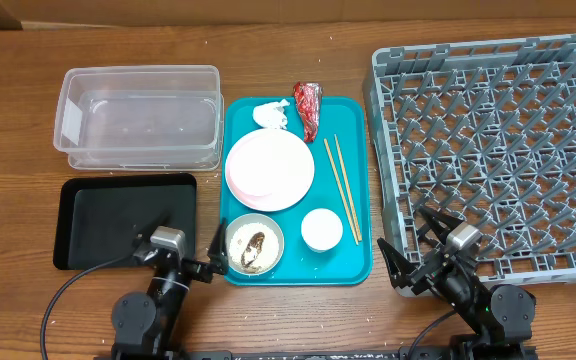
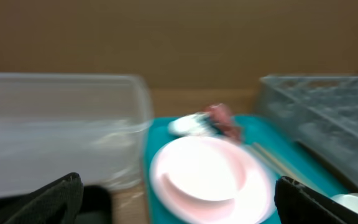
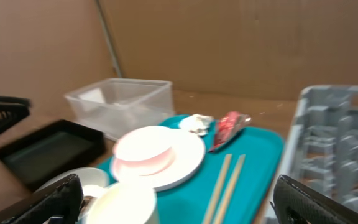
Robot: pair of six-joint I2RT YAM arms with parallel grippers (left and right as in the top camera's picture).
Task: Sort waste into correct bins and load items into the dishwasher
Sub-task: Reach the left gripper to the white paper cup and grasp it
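Note:
A teal tray (image 1: 353, 262) holds a pink plate (image 1: 269, 169), a bowl (image 1: 254, 243) with rice and a brown scrap, a white cup (image 1: 322, 229), two chopsticks (image 1: 340, 181), a crumpled napkin (image 1: 270, 115) and a red wrapper (image 1: 308, 108). The clear tub (image 1: 138, 116) and black tray (image 1: 126, 220) lie left of it. The grey rack (image 1: 498, 150) is at right. My left gripper (image 1: 212, 262) is open and empty beside the bowl. My right gripper (image 1: 408, 250) is open and empty at the rack's front corner. The plate (image 2: 207, 177) and plate (image 3: 160, 155) show in both wrist views.
A brown cardboard wall (image 3: 229, 43) stands behind the table. The wooden table (image 1: 28, 120) extends left of the tub. Cables (image 1: 63, 300) run from the arm bases at the front edge.

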